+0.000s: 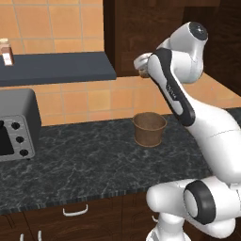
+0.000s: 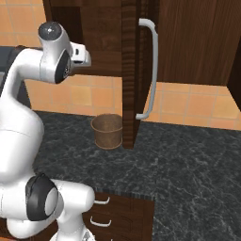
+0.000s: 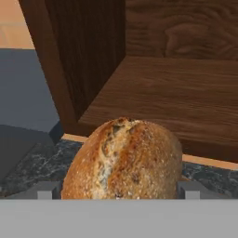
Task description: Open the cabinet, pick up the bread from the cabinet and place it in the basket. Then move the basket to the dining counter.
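Note:
The bread (image 3: 123, 160), a round brown crusty loaf, sits between my fingertips (image 3: 46, 190) in the hand view, with my gripper (image 3: 118, 191) shut on it. It is just in front of the open cabinet's wooden shelf (image 3: 176, 93). My gripper (image 1: 141, 63) hangs at the cabinet's lower edge, above and a little left of the basket (image 1: 149, 128). The cabinet door (image 2: 129, 70) stands swung out, edge-on, with its long silver handle (image 2: 153, 70). The brown woven basket (image 2: 108, 131) stands upright on the speckled granite counter (image 2: 188, 155), beside the door's lower end.
A grey toaster oven (image 1: 16, 124) stands at the counter's left. A dark wall shelf (image 1: 56, 68) carries a small bottle (image 1: 6, 52). Low cupboards with short silver handles (image 1: 75, 210) run under the counter edge.

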